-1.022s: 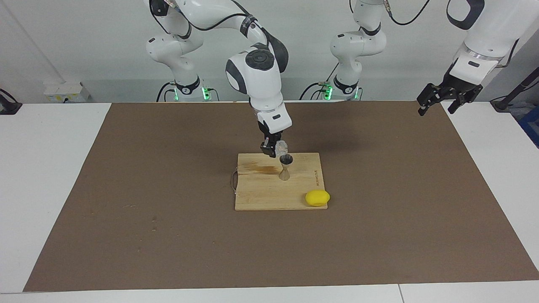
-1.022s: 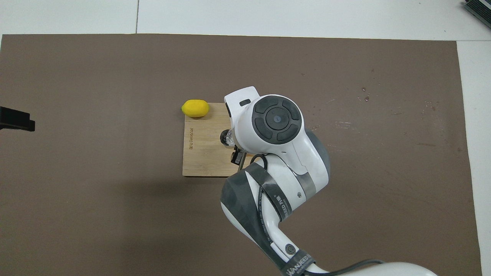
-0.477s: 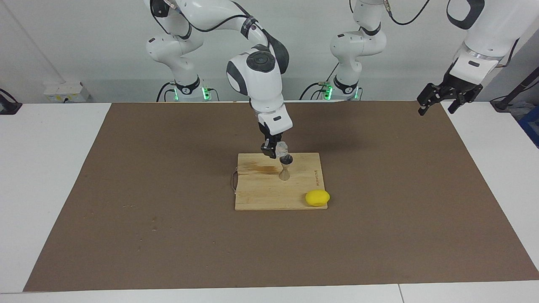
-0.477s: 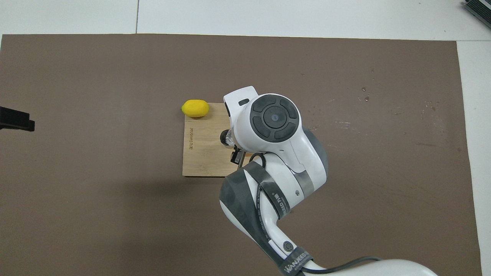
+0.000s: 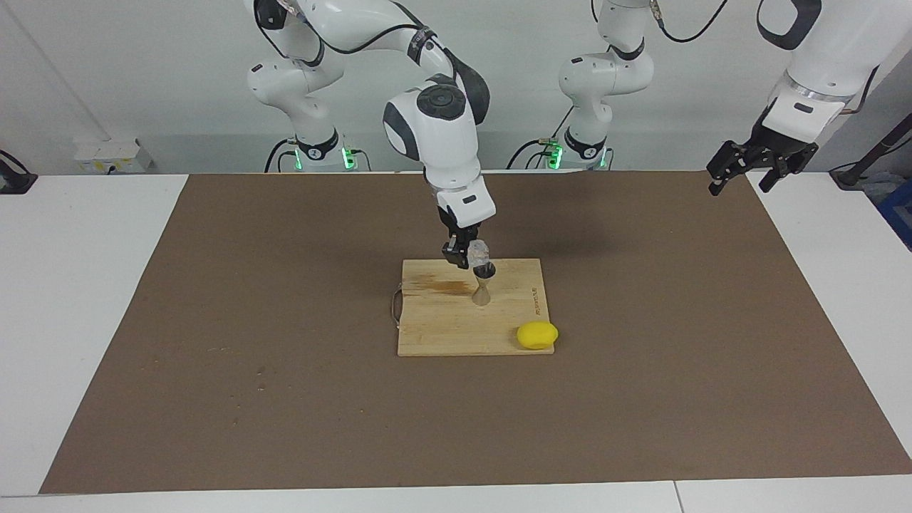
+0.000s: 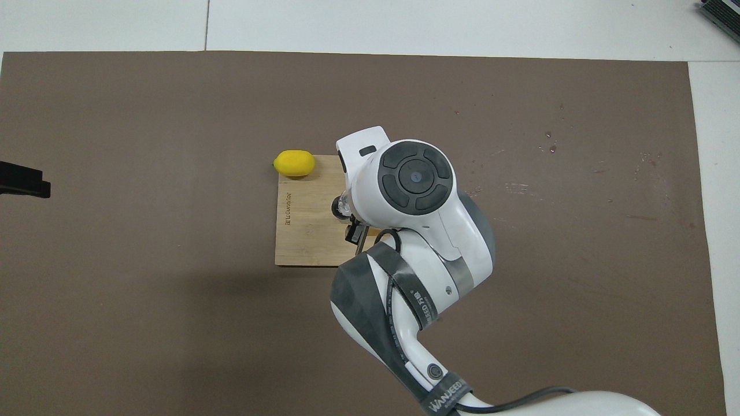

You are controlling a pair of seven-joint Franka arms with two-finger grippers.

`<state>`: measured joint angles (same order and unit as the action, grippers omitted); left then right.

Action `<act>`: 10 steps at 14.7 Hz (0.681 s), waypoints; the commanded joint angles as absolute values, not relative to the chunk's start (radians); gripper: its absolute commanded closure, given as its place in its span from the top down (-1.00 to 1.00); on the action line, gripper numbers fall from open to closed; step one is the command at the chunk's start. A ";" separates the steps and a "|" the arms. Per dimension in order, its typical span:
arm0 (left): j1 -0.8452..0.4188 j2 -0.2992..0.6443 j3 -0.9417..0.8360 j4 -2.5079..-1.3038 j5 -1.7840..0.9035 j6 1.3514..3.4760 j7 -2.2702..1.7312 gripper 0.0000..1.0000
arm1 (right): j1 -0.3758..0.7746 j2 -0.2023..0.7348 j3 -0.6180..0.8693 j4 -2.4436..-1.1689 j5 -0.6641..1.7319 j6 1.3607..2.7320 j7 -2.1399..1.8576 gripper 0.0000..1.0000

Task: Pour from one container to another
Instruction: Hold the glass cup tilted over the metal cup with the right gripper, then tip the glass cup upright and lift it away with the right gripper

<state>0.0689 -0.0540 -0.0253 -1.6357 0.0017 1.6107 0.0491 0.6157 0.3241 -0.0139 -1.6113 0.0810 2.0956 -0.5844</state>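
cup [image 5: 478,251]: pinched in the right gripper [image 5: 462,256], tipped, mouth turned down toward the jigger
jigger [image 5: 483,283]: stood upright on the board [image 5: 442,320], long axis vertical, open cone just below the cup's lip
key relation: cup mouth is held directly over the jigger's top; whether they touch cannot be told
nearer arm: right
left gripper [image 5: 742,171]: spread, empty, kept waiting well apart over the table's edge
lemon [image 5: 537,335]: at the board's corner

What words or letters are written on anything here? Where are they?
"WANJEED", partly cut off, on the band around the right arm.
Small characters on the strap around the right arm's grey link: too small to read.
A burned-in mark along the edge of the wooden cutting board: too blurred to read.
Nothing readable on the lemon.
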 commanded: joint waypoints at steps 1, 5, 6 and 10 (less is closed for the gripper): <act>0.069 -0.063 -0.025 -1.635 0.021 1.612 0.040 1.00 | 0.591 0.339 -0.002 -1.585 0.060 2.112 -0.555 -1.00; 0.071 -0.063 -0.026 -1.635 0.021 1.612 0.040 1.00 | 0.577 0.334 0.000 -1.580 0.072 2.135 -0.564 -1.00; 0.072 -0.063 -0.026 -1.635 0.021 1.614 0.040 1.00 | 0.575 0.334 0.000 -1.580 0.087 2.152 -0.565 -1.00; 0.074 -0.064 -0.026 -1.635 0.021 1.614 0.041 1.00 | 0.557 0.327 0.000 -1.591 0.165 2.201 -0.638 -1.00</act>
